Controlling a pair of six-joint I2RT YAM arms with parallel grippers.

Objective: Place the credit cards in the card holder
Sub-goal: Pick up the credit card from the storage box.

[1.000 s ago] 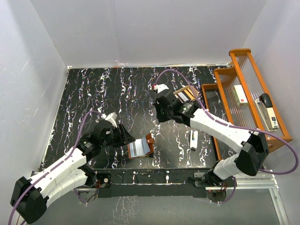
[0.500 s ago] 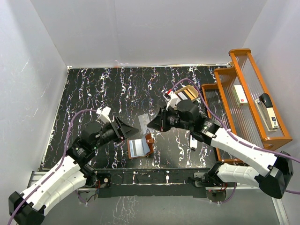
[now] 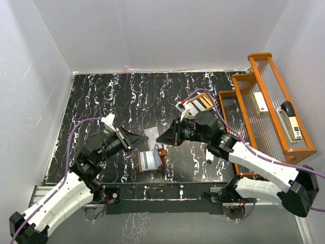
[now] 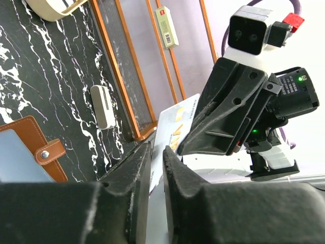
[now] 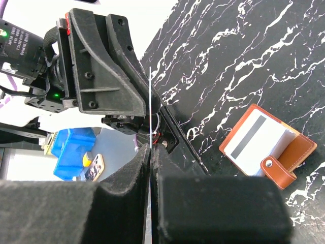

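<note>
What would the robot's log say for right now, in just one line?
right pincer: shut on card | left pincer: jaws around same card | card holder: lying open below

The far and left parts of the black marbled table (image 3: 101, 96) lay open, with room for a gripper to pass. Over the near middle, the left gripper (image 3: 143, 139) and the right gripper (image 3: 161, 138) stood tip to tip with a credit card (image 3: 152, 133) between them, closing the way above the open card holder (image 3: 151, 160) beside them. To the right, a white stick (image 3: 209, 152), a tan oval tray (image 3: 203, 95) and an orange rack (image 3: 242, 101) along the table's edge crowded the space. White walls (image 3: 152, 35) enclosed three sides.
</note>
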